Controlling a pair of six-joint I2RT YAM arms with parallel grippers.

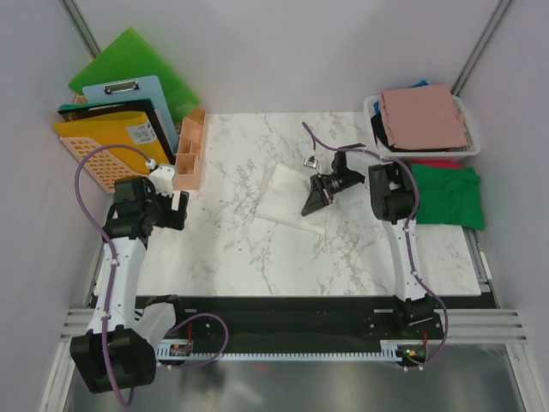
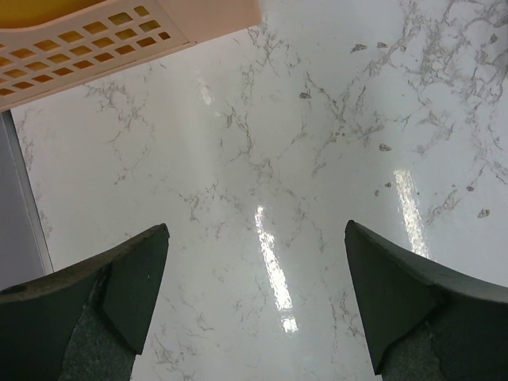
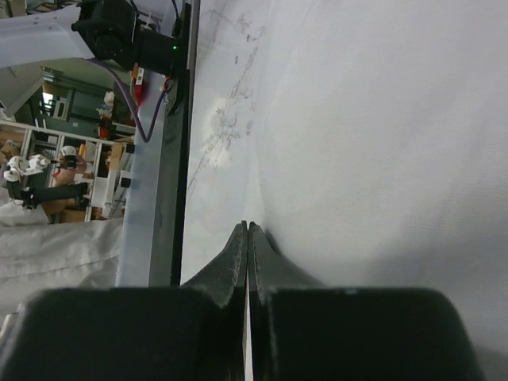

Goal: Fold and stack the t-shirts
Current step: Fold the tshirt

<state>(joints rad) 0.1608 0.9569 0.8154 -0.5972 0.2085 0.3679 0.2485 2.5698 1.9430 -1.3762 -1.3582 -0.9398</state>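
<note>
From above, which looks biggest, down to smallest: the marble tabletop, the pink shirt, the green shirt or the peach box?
1. The marble tabletop.
2. The pink shirt and the green shirt look about alike. The pink one lies higher, on the basket, so I won't rank them.
3. The peach box.

White marble table (image 1: 257, 249) carries a folded cream-white t-shirt (image 1: 279, 196) at its middle; a green t-shirt (image 1: 446, 196) at the right edge; a white mesh basket (image 1: 470, 142) behind that; a peach organiser (image 1: 190, 153) back-left.
</note>
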